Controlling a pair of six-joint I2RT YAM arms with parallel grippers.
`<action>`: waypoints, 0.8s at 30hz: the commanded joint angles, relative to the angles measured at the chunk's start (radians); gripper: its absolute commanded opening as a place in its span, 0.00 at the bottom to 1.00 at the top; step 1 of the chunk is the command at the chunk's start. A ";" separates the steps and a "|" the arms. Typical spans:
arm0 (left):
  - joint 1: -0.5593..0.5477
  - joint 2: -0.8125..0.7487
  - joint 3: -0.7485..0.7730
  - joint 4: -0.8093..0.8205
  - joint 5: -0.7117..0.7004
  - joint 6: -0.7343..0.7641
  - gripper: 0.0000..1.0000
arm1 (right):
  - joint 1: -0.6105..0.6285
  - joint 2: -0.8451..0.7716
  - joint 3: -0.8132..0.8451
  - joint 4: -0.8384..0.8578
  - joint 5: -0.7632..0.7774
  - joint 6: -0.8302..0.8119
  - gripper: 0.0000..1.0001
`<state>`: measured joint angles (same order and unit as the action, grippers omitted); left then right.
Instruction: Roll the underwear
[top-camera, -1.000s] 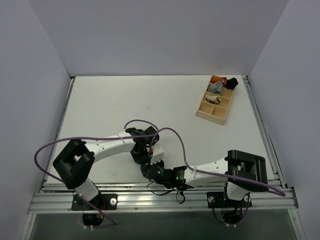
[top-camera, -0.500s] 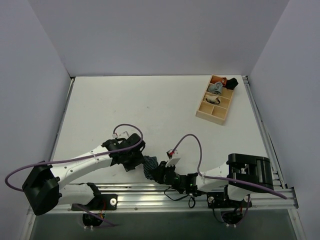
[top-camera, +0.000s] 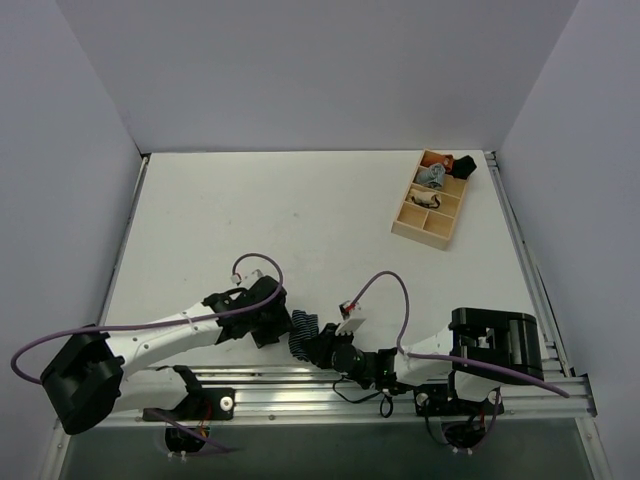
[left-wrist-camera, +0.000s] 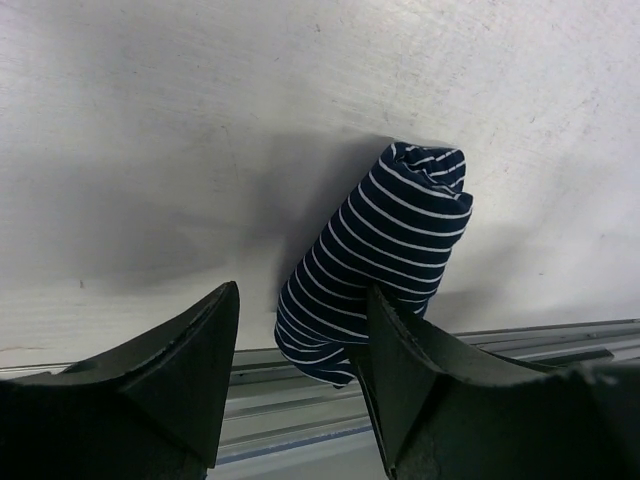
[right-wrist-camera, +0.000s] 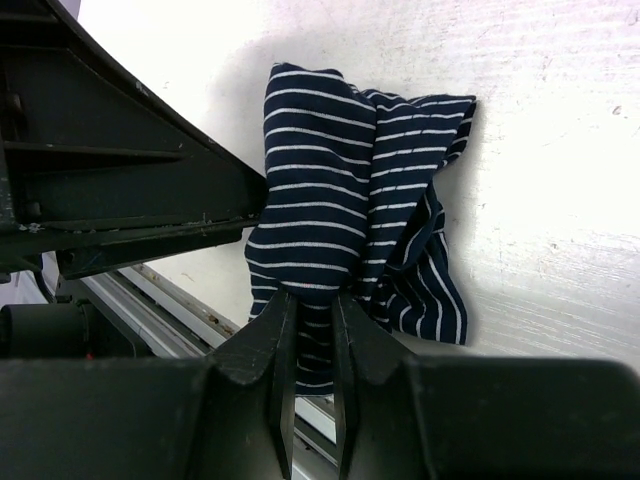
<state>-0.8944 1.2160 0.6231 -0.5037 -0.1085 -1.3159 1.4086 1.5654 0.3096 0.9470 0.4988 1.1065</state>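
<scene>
The underwear (top-camera: 303, 335) is a navy bundle with white pinstripes, partly rolled, lying at the table's near edge between the two grippers. In the left wrist view it is a rolled tube (left-wrist-camera: 385, 250) just beyond my open left gripper (left-wrist-camera: 302, 290), whose right finger overlaps the roll's lower end. In the right wrist view the underwear (right-wrist-camera: 320, 180) is a roll with a loose flap on the right. My right gripper (right-wrist-camera: 312, 297) is shut on its near end. From above, the left gripper (top-camera: 268, 322) is to the left of the cloth and the right gripper (top-camera: 322, 348) to its right.
A wooden divided tray (top-camera: 420, 232) stands at the back right, with small rolled garments (top-camera: 436, 174) in its far compartments. The aluminium rail (top-camera: 300, 388) runs right along the near edge below the cloth. Purple cables loop above both arms.
Since a second ago both grippers have turned but barely moved from their places. The striped cloth now shows between the grippers. In the last half second, only slight shifts.
</scene>
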 joint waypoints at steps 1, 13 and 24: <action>-0.003 -0.021 -0.025 0.131 0.053 0.009 0.61 | 0.026 0.068 -0.061 -0.297 -0.085 -0.005 0.00; 0.044 -0.162 -0.065 0.140 0.084 0.105 0.66 | 0.026 0.054 -0.089 -0.301 -0.092 0.046 0.00; 0.078 0.011 -0.062 0.278 0.193 0.218 0.67 | 0.024 0.065 -0.086 -0.309 -0.101 0.042 0.00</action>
<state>-0.8265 1.1976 0.5610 -0.3309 0.0345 -1.1549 1.4101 1.5654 0.2855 0.9691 0.4976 1.1755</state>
